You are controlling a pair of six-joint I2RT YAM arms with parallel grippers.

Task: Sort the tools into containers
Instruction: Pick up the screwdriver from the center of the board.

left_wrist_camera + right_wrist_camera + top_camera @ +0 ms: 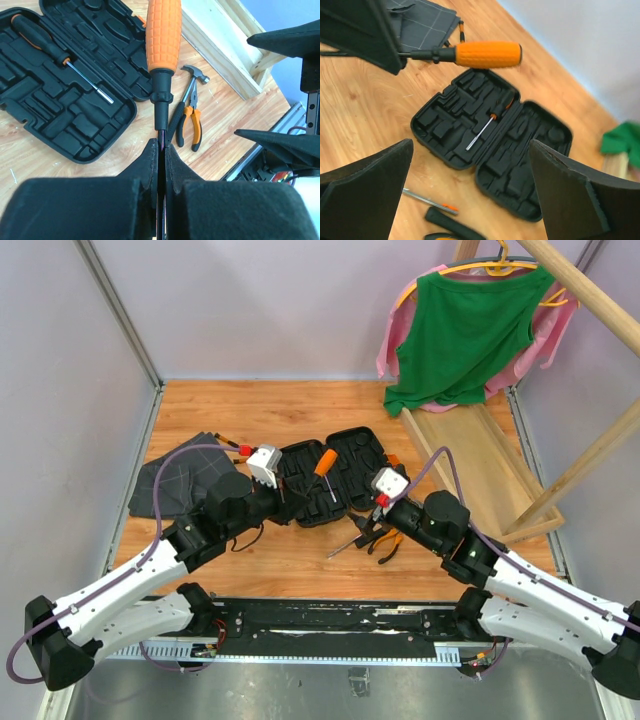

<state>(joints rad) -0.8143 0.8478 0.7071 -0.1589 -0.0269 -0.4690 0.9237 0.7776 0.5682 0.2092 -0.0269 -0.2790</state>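
Left gripper (161,150) was pinched tight on the thin dark shaft of an orange-handled screwdriver (163,35). The fat handle pointed away from the wrist, and the tool was held in the air over the near rim of the open black tool case (60,125). Right gripper (471,145) hung above the same case with its jaws spread wide and nothing between them; the held screwdriver stood across from it, over the case.

A second, slimmer screwdriver (55,50) lay slantwise in the moulded slots of one half of the case. The case itself lay opened flat at about the middle of the bench (300,410).

Between the case and the near edge of the bench, right of centre, lay the orange-and-black pliers (194,120) and the claw hammer (196,74). The hammer's handle seemed to touch the pliers, though the view was too crowded to be sure. A thin loose screwdriver (427,200) lay just beside them.

A dark grey folded cloth (180,480) lay by the left edge. A long wooden tray (480,460) ran along the right edge toward the far right corner, where a green garment (465,325) hung on a hanger. Pale walls closed in the bench.
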